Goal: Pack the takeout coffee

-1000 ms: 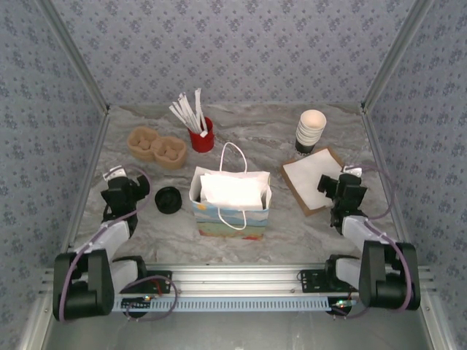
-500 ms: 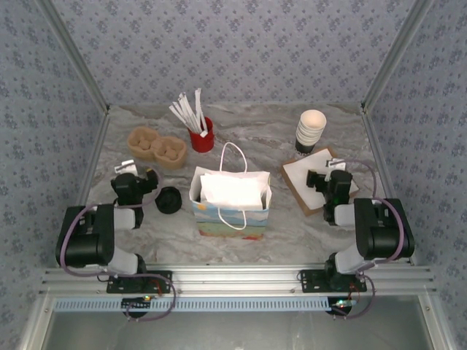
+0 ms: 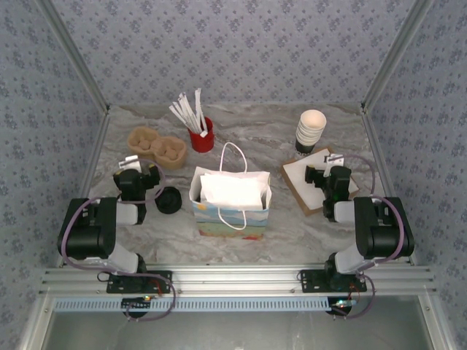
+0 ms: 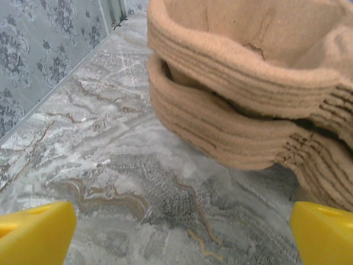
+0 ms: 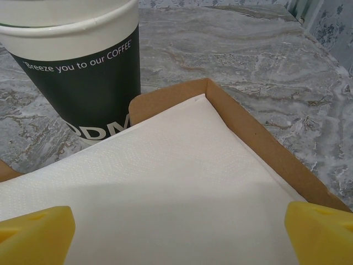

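The takeout coffee is out of view; no lidded green cup shows. A flowered gift bag [image 3: 230, 200] with white tissue inside stands upright at the table's middle. A black round lid [image 3: 169, 200] lies just left of it. My left gripper [image 3: 139, 172] [image 4: 182, 234] is open and low over the bare marble, facing the stacked pulp cup carriers [image 3: 157, 147] [image 4: 248, 83] close ahead. Also open, my right gripper [image 3: 327, 173] [image 5: 179, 234] hovers over white napkins [image 5: 165, 187] in a cardboard tray [image 5: 248, 132]. Nothing is between either pair of fingers.
A stack of white-rimmed dark paper cups [image 3: 311, 131] [image 5: 83, 66] stands just beyond the napkin tray [image 3: 300, 195]. A red cup of wrapped straws [image 3: 201, 137] sits behind the bag. Patterned walls close in the table on three sides.
Both arms have shifted slightly forward over the table. The left gripper now sits nearer the carriers and the right one is over the napkin tray. Both stayed open.
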`<state>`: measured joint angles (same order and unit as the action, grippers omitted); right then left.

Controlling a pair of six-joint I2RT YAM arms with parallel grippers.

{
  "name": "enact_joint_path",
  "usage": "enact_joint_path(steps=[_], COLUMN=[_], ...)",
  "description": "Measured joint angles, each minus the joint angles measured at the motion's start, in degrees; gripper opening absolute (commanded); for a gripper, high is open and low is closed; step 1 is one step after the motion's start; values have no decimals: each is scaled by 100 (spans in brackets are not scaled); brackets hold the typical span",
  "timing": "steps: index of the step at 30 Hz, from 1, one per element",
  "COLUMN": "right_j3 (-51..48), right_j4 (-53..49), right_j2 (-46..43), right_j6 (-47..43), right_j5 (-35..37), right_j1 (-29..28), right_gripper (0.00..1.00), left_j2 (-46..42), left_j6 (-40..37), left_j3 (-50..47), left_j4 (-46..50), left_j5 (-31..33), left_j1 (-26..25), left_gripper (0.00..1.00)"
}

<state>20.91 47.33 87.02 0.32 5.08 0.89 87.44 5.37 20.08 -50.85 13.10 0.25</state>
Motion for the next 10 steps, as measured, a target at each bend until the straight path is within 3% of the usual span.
enact_joint_path(steps=[10], right_j3=[0], right_j4=[0], right_j2=[0], right_j6=[0], right_j5=[0], right_j1=[4], right_gripper=[100], left_j2=[0], left_j6=[-96], left_j3=[68], left_j4=[59], left_j5=[2], left_j1=[-74], left_gripper=[99])
